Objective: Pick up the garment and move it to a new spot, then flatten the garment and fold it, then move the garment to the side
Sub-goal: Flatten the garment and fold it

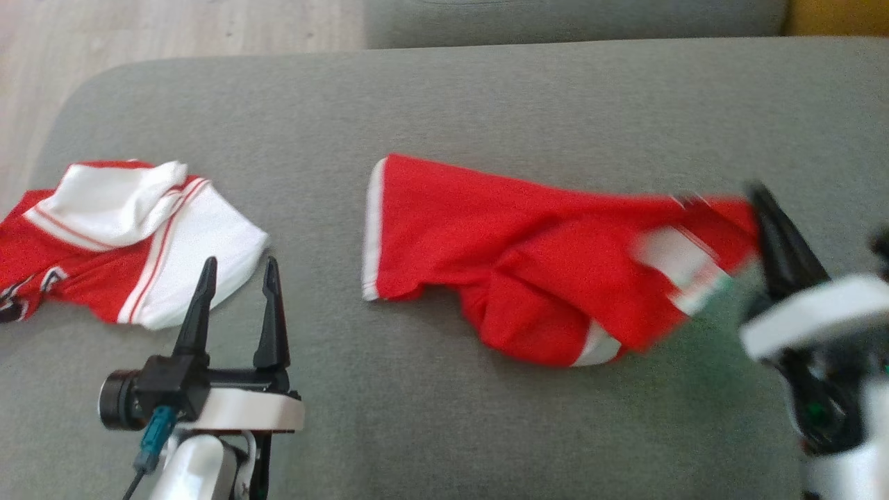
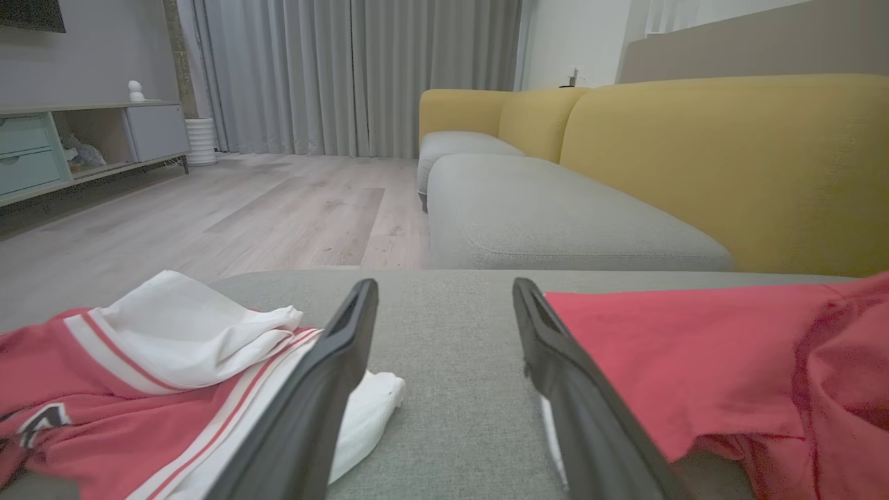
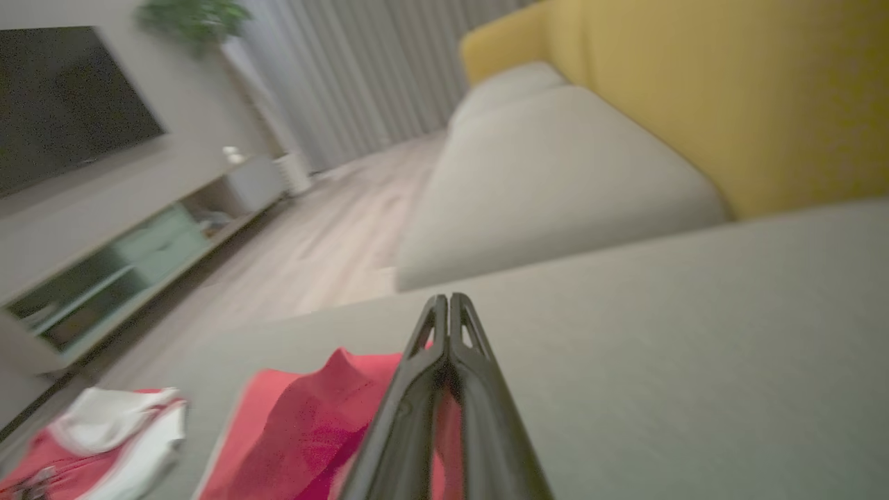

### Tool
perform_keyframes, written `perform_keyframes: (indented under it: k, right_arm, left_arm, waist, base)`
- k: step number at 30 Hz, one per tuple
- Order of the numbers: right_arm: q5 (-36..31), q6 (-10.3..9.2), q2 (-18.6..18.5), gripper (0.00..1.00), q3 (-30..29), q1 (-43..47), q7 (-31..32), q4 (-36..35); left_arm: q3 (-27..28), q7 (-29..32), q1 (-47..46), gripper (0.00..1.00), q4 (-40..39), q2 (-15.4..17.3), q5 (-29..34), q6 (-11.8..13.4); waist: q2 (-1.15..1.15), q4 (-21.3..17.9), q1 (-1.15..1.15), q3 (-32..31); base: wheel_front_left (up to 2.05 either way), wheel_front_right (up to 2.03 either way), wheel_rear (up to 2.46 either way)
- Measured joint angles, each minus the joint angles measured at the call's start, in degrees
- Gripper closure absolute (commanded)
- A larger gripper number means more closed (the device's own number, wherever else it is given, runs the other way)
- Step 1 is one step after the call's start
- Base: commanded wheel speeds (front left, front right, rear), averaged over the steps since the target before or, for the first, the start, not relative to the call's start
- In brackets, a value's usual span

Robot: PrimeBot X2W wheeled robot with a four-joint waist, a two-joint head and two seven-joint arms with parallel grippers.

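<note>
While your right gripper [image 1: 760, 201] pinches shut on the right end of the crumpled red garment with white trim [image 1: 500, 250], lying mid-way across the grey upholstered cushion [image 1: 444, 97], pickup's just starting: moving, flattening, folding all remain. Your left gripper [image 1: 239, 271] hovers wide, empty. Watch the bunched red-and-white jersey [image 1: 139, 229] at the cushion's left edge.

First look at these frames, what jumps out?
A red garment sprawls across the middle of the grey cushion, with the right hand, blurred, shut on its right end. At the left lies a crumpled red-and-white garment, the open left hand just in front of it.
</note>
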Motion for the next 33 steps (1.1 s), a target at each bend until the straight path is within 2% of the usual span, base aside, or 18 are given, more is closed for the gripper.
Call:
perform_keyframes:
  k: [3, 7, 8, 9, 11, 14, 17, 20, 27, 33]
  right_arm:
    - [0.7, 0.0, 1.3, 1.0, -9.1, 3.4, -0.1, 6.4]
    - [1.9, 0.0, 2.0, 1.0, -16.0, 4.0, -1.0, 15.2]
    - [1.7, 0.0, 2.2, 0.54, -16.9, 4.0, -1.2, 17.3]
    - [1.9, 0.0, 2.5, 0.0, -17.7, 4.0, -2.0, 18.8]
    - [1.8, 0.0, 2.7, 0.0, -18.0, 4.0, -3.2, 19.5]
    - [-1.8, 0.0, 2.6, 0.0, -17.5, 3.8, -7.7, 19.2]
    - [-6.3, 0.0, 2.0, 0.0, -15.1, 3.7, -12.5, 15.0]
    - [-9.7, 0.0, -0.1, 0.0, -10.3, 3.5, -15.3, 10.0]
    - [-12.3, 0.0, -2.1, 0.0, 1.4, 6.8, -15.2, 2.6]
    - [-11.8, 0.0, -1.5, 0.0, 4.4, 12.0, -14.6, 1.0]
  left_arm:
    - [-0.4, 0.0, -0.2, 0.0, 0.3, -0.1, 0.0, -0.2]
    - [-0.8, 0.0, -0.3, 0.0, 1.0, -0.1, 0.0, -0.4]
    - [-0.9, 0.0, -0.3, 0.0, 1.1, -0.1, 0.0, -0.5]
    - [-1.0, 0.0, -0.4, 0.0, 1.2, -0.1, 0.0, -0.5]
    - [-1.0, 0.0, -0.4, 0.0, 1.2, -0.1, 0.0, -0.4]
    - [-1.0, 0.0, -0.4, 0.0, 1.3, -0.1, 0.0, -0.4]
    - [-1.1, 0.0, -0.4, 0.0, 1.3, -0.1, 0.4, -0.4]
    - [-1.1, 0.0, -0.4, 0.0, 1.5, -0.1, 0.5, -0.4]
    - [-1.2, 0.0, -0.4, 0.0, 1.7, -0.1, 0.5, -0.4]
    - [-1.3, 0.0, -0.3, 0.0, 1.8, 0.0, 0.5, -0.3]
  waist:
    - [0.0, -1.3, 0.0, 0.2]
    - [0.0, -2.5, 0.0, 0.7]
    - [0.0, -2.7, 0.0, 0.8]
    - [0.0, -2.8, 0.0, 0.9]
    - [0.0, -2.9, 0.0, 1.0]
    - [0.0, -3.2, 0.0, 1.3]
    - [0.0, -3.3, 0.0, 1.4]
    - [0.0, -3.3, 0.0, 1.1]
    - [0.0, -2.7, 0.0, 0.2]
    - [0.0, -2.5, 0.0, 0.0]
  base:
    - [0.0, 0.0, 0.0]
    - [0.0, 0.0, 0.0]
    - [0.0, 0.0, 0.0]
    - [0.0, 0.0, 0.0]
    - [0.0, 0.0, 0.0]
    - [0.0, 0.0, 0.0]
    - [0.0, 0.0, 0.0]
    - [0.0, 0.0, 0.0]
    - [0.0, 0.0, 0.0]
    - [0.0, 0.0, 0.0]
